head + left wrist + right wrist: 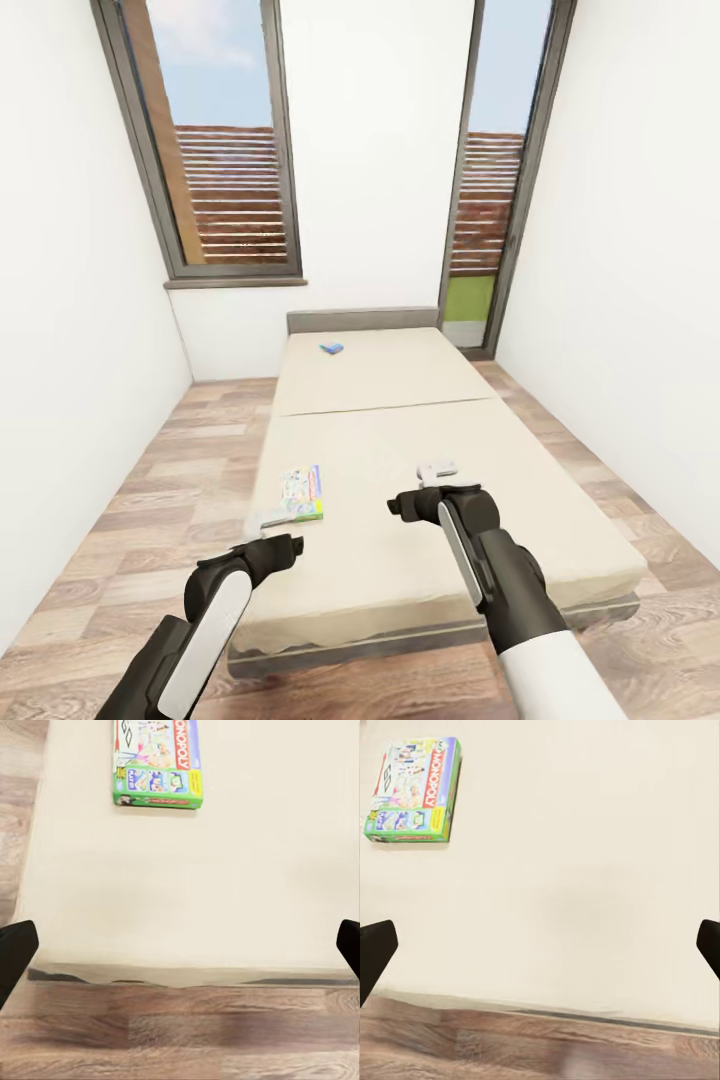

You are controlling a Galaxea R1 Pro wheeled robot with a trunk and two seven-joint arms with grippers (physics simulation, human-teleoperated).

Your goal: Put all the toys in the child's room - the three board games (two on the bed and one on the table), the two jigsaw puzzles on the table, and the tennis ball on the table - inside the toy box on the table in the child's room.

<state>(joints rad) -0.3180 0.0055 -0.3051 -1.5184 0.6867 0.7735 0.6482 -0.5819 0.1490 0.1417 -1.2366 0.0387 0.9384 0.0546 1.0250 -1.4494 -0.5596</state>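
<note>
From the head camera we see a narrow white-walled room with a wood-plank floor (120, 540) and two tall windows (225, 150) in the far wall, and a long bed (400, 440) with a cream cover running away from us to a grey headboard (362, 320). Two board games lie on the bed: a Monopoly box (302, 494) printed in green, white and purple near the bed's left edge at the near end, and a small blue box (332, 348) far off near the headboard. Our left tool (262, 520) hovers at the near left edge of the bed, just beside the Monopoly box, and our right tool (437, 470) hovers over the middle of the near end, well apart from it; in this view we cannot tell how either stands. In the left wrist camera the left tool (180, 945) is spread wide, its dark fingertips (15, 952) at the two sides of the picture, holding nothing, with the Monopoly box (157, 763) flat on the bed (187, 870) beyond it and the floor (180, 1035) below the bed's edge. In the right wrist camera the right tool (540, 945) is likewise spread wide and holds nothing, above the bare cover (570, 870), with the Monopoly box (414, 789) off to one side.
</note>
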